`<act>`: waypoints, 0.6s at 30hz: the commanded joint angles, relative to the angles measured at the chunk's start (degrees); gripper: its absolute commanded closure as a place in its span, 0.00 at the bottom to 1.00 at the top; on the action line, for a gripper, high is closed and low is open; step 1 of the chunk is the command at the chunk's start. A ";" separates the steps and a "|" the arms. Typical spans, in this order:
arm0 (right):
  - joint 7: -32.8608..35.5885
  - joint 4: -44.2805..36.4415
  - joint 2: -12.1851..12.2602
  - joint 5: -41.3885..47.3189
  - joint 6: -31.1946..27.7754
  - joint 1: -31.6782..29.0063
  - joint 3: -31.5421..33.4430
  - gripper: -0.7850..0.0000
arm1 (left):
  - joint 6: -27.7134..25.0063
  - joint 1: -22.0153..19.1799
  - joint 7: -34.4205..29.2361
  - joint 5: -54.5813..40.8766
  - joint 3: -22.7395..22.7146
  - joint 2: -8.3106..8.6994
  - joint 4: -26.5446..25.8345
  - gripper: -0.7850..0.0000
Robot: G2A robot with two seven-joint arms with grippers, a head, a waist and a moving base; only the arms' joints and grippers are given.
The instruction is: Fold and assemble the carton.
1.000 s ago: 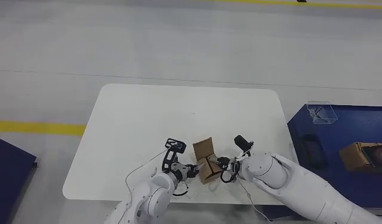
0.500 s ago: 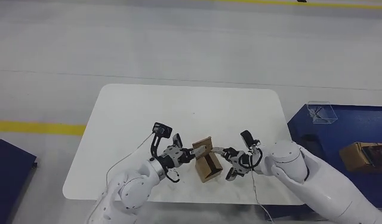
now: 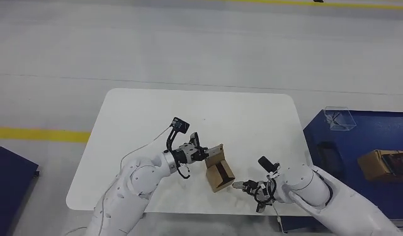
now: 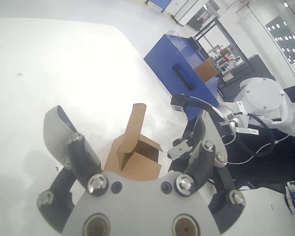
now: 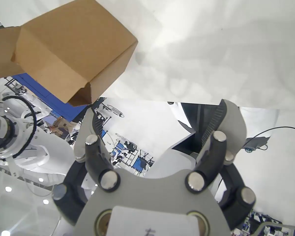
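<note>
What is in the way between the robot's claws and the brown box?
Nothing I can see. The left gripper is open right at the carton, and the right gripper is open a little way off, with just table between them.

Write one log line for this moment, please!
carton: on table, open, one flap up | left gripper: open, by the raised flap | right gripper: open, apart from carton

Brown carton point(image 3: 219, 172), white table point(image 3: 151, 123)
</note>
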 commanded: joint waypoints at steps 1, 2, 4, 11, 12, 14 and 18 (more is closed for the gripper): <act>-0.32 0.32 -0.31 0.04 0.24 0.11 -0.12 0.00 | -1.85 -1.36 -1.05 -0.90 0.84 -0.18 2.06 0.00; -0.66 0.59 -0.49 -0.15 0.48 0.21 -0.23 0.00 | -3.03 -1.77 -1.92 -1.87 1.30 -0.26 2.90 0.00; -0.93 1.15 -0.87 -0.32 0.83 0.47 -0.51 0.00 | -4.72 -2.52 -3.10 -3.38 1.65 -0.33 4.11 0.00; -0.79 3.94 -1.99 -0.88 1.24 1.74 -0.81 0.00 | -9.10 -2.48 -6.17 -7.33 1.85 -0.06 5.15 0.00; -0.85 4.39 -2.10 -1.02 1.27 1.93 -0.73 0.00 | -9.47 -2.22 -6.36 -7.82 1.94 -0.02 4.83 0.00; -0.75 5.16 -2.35 -0.96 1.16 2.22 -0.58 0.00 | -10.34 -1.71 -7.07 -8.80 2.08 0.09 4.17 0.00; -0.19 6.45 -2.78 -1.10 0.82 2.65 -0.45 0.00 | -10.41 -0.93 -7.59 -9.64 2.34 0.25 2.85 0.00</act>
